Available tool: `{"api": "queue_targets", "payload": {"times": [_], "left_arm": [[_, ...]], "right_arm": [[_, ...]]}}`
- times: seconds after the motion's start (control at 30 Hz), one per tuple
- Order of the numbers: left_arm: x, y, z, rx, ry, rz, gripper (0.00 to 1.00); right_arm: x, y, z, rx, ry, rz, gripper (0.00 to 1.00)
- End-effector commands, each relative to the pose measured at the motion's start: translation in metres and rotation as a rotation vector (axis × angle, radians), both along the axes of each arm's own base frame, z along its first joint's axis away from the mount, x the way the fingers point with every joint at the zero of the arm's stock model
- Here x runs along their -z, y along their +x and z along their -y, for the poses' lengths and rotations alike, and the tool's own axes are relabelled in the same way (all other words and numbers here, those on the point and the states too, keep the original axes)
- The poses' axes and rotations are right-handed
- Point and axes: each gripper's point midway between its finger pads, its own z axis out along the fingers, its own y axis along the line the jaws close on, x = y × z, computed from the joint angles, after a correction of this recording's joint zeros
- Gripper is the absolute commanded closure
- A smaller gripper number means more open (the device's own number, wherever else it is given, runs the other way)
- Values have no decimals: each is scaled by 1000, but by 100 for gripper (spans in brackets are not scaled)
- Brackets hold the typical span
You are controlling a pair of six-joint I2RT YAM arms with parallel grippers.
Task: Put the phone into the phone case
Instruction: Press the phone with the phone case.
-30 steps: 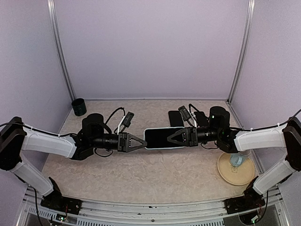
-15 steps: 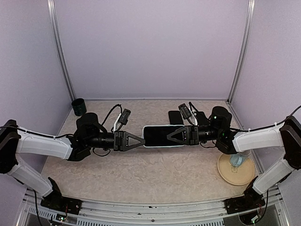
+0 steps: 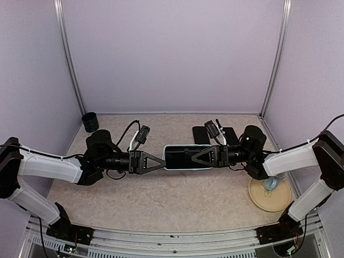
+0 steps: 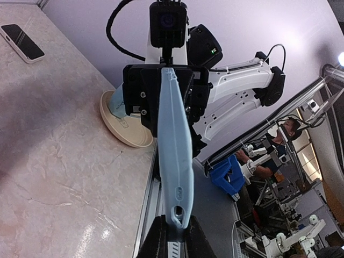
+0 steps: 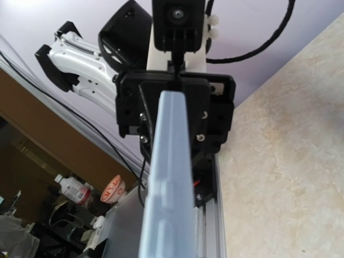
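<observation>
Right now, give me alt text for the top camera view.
Two robot arms hold a phone in a light blue phone case level above the table, left gripper and right gripper each shut on one end.

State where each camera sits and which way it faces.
Top external: above and behind the bases, looking down on the table; both arms show, left gripper and right gripper holding the phone case.
Left wrist: on the left arm, looking along the case at the right gripper; own fingers show.
Right wrist: mirrored, facing the left gripper; own fingers unseen.
Both wrist views share the case edge-on.
</observation>
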Motion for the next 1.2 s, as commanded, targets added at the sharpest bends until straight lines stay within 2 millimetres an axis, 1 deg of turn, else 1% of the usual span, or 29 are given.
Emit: {"api": "queue_targets", "payload": {"times": [0.0, 0.07, 0.1, 0.3, 0.33, 0.47, 0.73, 0.87, 1.17], "left_arm": [[-36, -19, -7, 78, -110, 97, 83], [-35, -18, -7, 75, -108, 92, 71], [-34, -18, -6, 75, -105, 88, 67], [-25, -14, 1, 61, -78, 69, 52], [-22, -12, 3, 51, -62, 61, 51], [-2, 9, 7, -45, 25, 36, 47], [8, 27, 4, -149, 89, 26, 41], [10, 29, 6, -155, 95, 14, 40], [5, 25, 19, -125, 80, 21, 39]], "right_arm": [[2, 19, 13, 55, 23, -25, 100], [2, 19, 13, 54, 26, -27, 100], [1, 20, 13, 56, 26, -26, 100], [-2, 24, 11, 80, 8, -5, 100], [-3, 24, 12, 84, 6, 1, 100], [-11, 23, 13, 96, 6, 31, 100], [-24, 24, 16, 157, -31, 112, 100], [-32, 21, 13, 161, -31, 149, 100], [-24, 16, -4, 143, -68, 164, 100]]}}
